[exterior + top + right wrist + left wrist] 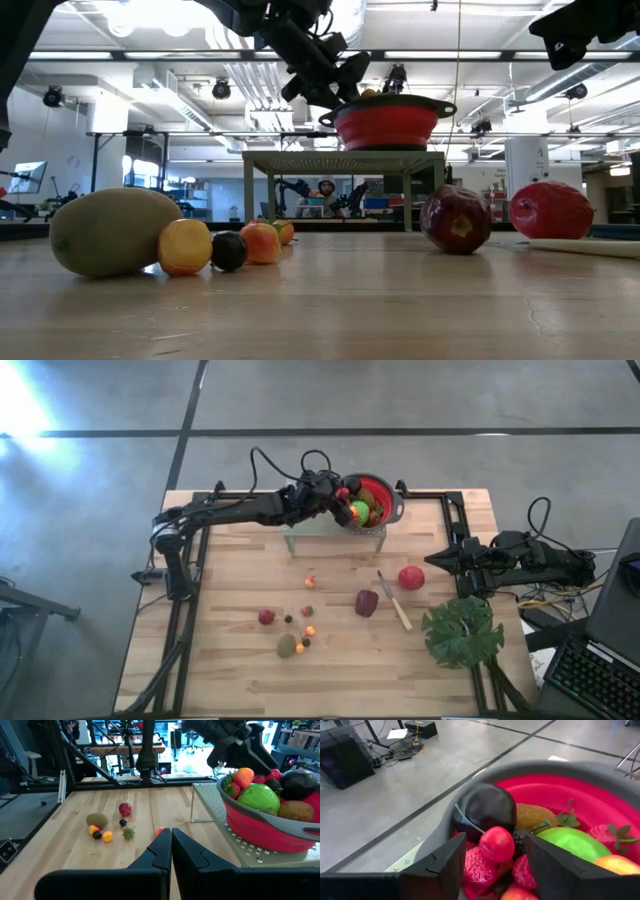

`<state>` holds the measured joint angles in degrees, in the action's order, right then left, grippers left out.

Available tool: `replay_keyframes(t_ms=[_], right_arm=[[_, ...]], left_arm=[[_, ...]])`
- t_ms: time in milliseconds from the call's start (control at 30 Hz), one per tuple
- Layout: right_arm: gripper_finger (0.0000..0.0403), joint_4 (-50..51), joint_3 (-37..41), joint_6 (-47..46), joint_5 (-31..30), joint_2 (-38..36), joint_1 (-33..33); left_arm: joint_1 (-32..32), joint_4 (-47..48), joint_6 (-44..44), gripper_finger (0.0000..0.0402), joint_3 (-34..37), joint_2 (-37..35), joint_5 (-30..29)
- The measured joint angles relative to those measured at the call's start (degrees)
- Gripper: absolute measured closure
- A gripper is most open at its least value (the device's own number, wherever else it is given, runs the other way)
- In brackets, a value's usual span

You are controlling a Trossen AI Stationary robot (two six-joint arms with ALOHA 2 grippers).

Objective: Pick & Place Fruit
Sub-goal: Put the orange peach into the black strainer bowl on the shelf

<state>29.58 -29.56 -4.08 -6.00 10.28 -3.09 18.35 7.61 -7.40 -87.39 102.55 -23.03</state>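
Observation:
A red bowl (385, 490) with a grey rim stands on a small perforated stand (335, 532) at the table's far edge. It holds a pile of fruit: a dark plum (487, 807), a kiwi (535, 816), a green apple (572, 842) and strawberries. My left gripper (495, 852) hovers open over the bowl's left rim (445, 820). A small red cherry (496, 842) lies on the pile between the fingers, with a gap on each side. My right gripper (170, 845) waits shut at the table's right edge (440, 557).
Loose fruit lies on the table: a red apple (411, 577), a maroon fruit (367, 603), a kiwi (287, 647), a small red fruit (266, 617) and orange pieces (310, 581). A knife (393, 600) and a green leaf (462, 632) lie at the near right.

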Motion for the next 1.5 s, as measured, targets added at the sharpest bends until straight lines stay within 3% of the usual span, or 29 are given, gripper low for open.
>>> replay_keyframes(t_ms=[200, 467, 733, 1100, 1500], right_arm=[[0.0394, 0.0, 0.0, 0.0, 0.0, 0.0, 0.0], [0.0394, 0.0, 0.0, 0.0, 0.0, 0.0, 0.0], [0.0394, 0.0, 0.0, 0.0, 0.0, 0.0, 0.0], [0.0394, 0.0, 0.0, 0.0, 0.0, -0.1, 0.0], [0.0394, 0.0, 0.0, 0.0, 0.0, -0.1, 0.0]], left_arm=[[-0.5, 3.4, -0.1, 0.0191, -2.4, -3.1, 3.6], [-2.3, 20.0, -0.2, 0.0193, -3.8, -9.7, 9.1], [-8.5, 36.6, -7.1, 0.0193, -1.2, -14.4, 9.2], [-17.5, 37.0, -19.2, 0.0193, 9.4, -15.1, 9.0], [-21.7, 34.6, -38.3, 0.0195, 19.5, -15.0, 4.9]])
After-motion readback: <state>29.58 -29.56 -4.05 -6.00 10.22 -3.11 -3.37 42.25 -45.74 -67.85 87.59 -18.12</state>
